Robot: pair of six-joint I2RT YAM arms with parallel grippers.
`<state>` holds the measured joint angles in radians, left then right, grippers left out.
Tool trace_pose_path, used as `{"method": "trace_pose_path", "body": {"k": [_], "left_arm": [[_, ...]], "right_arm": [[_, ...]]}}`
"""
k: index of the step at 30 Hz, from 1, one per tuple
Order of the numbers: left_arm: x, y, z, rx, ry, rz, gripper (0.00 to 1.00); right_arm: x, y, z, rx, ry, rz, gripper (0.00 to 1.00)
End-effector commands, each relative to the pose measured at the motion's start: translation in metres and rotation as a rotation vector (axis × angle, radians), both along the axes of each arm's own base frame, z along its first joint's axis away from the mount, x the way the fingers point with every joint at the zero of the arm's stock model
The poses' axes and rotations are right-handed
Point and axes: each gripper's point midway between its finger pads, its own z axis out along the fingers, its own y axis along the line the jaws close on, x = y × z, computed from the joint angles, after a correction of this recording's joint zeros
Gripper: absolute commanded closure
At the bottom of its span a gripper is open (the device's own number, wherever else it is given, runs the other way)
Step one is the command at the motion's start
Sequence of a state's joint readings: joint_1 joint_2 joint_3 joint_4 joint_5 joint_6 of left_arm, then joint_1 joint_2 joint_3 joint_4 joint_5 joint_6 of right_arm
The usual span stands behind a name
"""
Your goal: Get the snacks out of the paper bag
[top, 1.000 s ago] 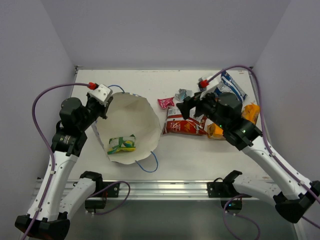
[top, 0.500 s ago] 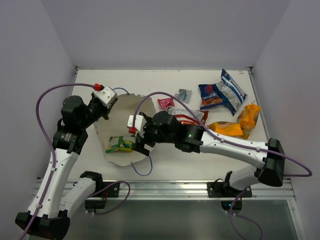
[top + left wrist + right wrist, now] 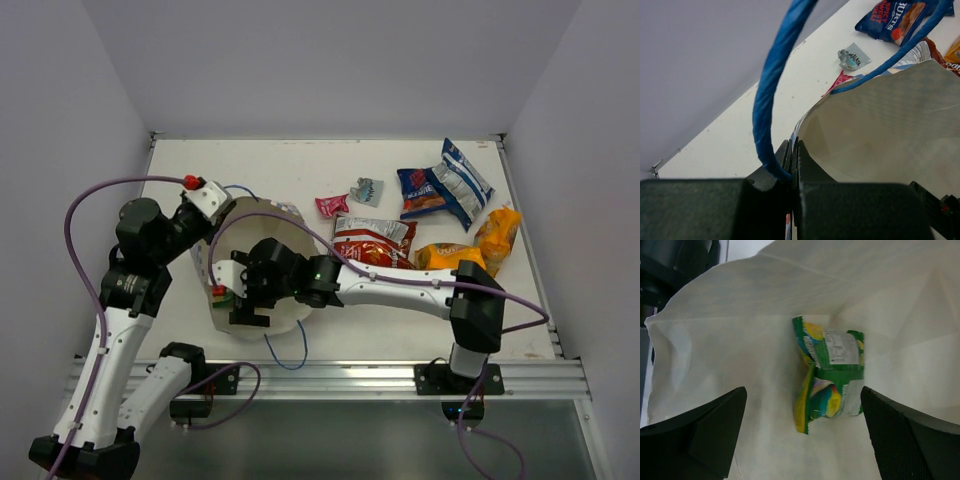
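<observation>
You've got one white table (image 3: 280, 165). The paper bag (image 3: 290, 225) sits left of centre, with one blue cord handle (image 3: 285, 350) looping onto the tabletop at the near side. Just right of the bag lies a red-silver packet (image 3: 375, 240). Behind that are a tiny pink packet (image 3: 331, 206) and a tiny silvery-teal packet (image 3: 367, 190), close but apart. At far right, a blue packet (image 3: 420, 190) touches a blue-white packet (image 3: 463, 180). Nearer you are two orange packets (image 3: 450, 256) (image 3: 498, 232), seemingly touching.

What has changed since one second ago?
The right tool swung left from the table snacks into the bag, open over the green packet, gripping nothing. The left tool stayed shut on the bag rim; the table snacks did not move.
</observation>
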<state>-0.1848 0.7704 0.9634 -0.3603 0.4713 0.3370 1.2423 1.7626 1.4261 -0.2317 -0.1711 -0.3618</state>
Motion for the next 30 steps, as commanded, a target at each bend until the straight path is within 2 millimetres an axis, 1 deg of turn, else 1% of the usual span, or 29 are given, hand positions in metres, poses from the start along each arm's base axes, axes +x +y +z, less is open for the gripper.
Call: {"method": "trace_pose_path", "body": {"k": [1, 5, 7, 8, 9, 11, 12, 16, 19, 21, 22, 23, 25, 26, 29, 30], "left_arm": [[-0.007, -0.005, 0.019, -0.002, -0.063, -0.039, 1.0], [-0.008, -0.008, 0.018, -0.016, -0.05, -0.051, 1.0], [-0.008, -0.009, 0.018, -0.021, -0.045, -0.057, 1.0], [-0.009, -0.009, 0.019, -0.023, -0.045, -0.059, 1.0], [-0.009, -0.01, 0.02, -0.024, -0.05, -0.062, 1.0], [-0.011, -0.011, 0.021, -0.027, -0.052, -0.069, 1.0], [-0.012, -0.011, 0.021, -0.027, -0.053, -0.072, 1.0], [-0.013, -0.012, 0.019, -0.032, -0.046, -0.078, 1.0], [-0.013, -0.012, 0.018, -0.035, -0.041, -0.08, 1.0], [-0.013, -0.013, 0.019, -0.036, -0.041, -0.082, 1.0], [-0.013, -0.013, 0.019, -0.036, -0.041, -0.082, 1.0], [-0.013, -0.013, 0.019, -0.037, -0.039, -0.083, 1.0], [-0.013, -0.013, 0.018, -0.036, -0.04, -0.083, 1.0], [-0.013, -0.013, 0.019, -0.036, -0.041, -0.082, 1.0], [-0.013, -0.012, 0.02, -0.036, -0.044, -0.077, 1.0], [-0.013, -0.012, 0.02, -0.036, -0.045, -0.074, 1.0]], "right_arm": [[-0.012, 0.012, 0.001, -0.002, -0.021, 0.069, 0.01], [-0.015, 0.016, -0.024, -0.052, -0.004, 0.086, 0.01], [-0.01, 0.019, -0.031, -0.06, -0.008, 0.063, 0.01], [-0.005, 0.02, -0.034, -0.068, -0.024, 0.039, 0.01], [-0.002, 0.022, -0.042, -0.078, -0.03, 0.03, 0.01], [0.007, 0.023, -0.048, -0.091, -0.054, -0.003, 0.01], [0.009, 0.025, -0.055, -0.097, -0.059, -0.009, 0.01], [0.018, 0.029, -0.068, -0.109, -0.087, -0.028, 0.01], [0.019, 0.033, -0.076, -0.107, -0.09, -0.031, 0.01], [0.025, 0.037, -0.077, -0.089, -0.105, -0.056, 0.03], [0.03, 0.037, -0.077, -0.087, -0.12, -0.08, 0.05], [0.032, 0.036, -0.083, -0.092, -0.124, -0.089, 0.08], [0.041, 0.036, -0.082, -0.082, -0.154, -0.13, 0.13], [0.044, 0.035, -0.084, -0.085, -0.162, -0.145, 0.21], [0.051, 0.031, -0.087, -0.085, -0.173, -0.181, 0.32], [0.054, 0.03, -0.085, -0.081, -0.173, -0.192, 0.42]]}}
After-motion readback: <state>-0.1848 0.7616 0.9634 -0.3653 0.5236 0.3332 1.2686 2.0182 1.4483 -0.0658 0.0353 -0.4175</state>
